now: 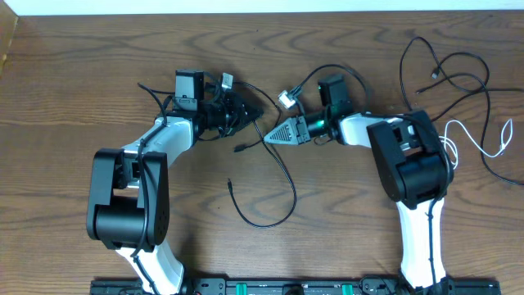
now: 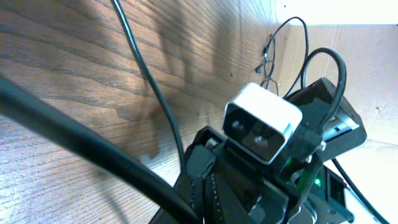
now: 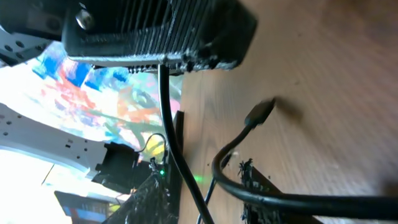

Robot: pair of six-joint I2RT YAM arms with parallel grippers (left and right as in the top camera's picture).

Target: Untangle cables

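Overhead: left hand [image 1: 246,117] clamped on black cable [image 1: 294,192]; right hand [image 1: 269,138] state unclear.

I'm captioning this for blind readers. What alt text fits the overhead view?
Two robot arms on a wooden table aim the left gripper and right gripper at each other, with a black cable looping from between them. More black cables and a white cable lie loose on the right.

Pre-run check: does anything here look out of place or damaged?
Nothing looks damaged. Only untidy: one black cable loops mid-table; other black cables and a white cable sprawl at the far right.
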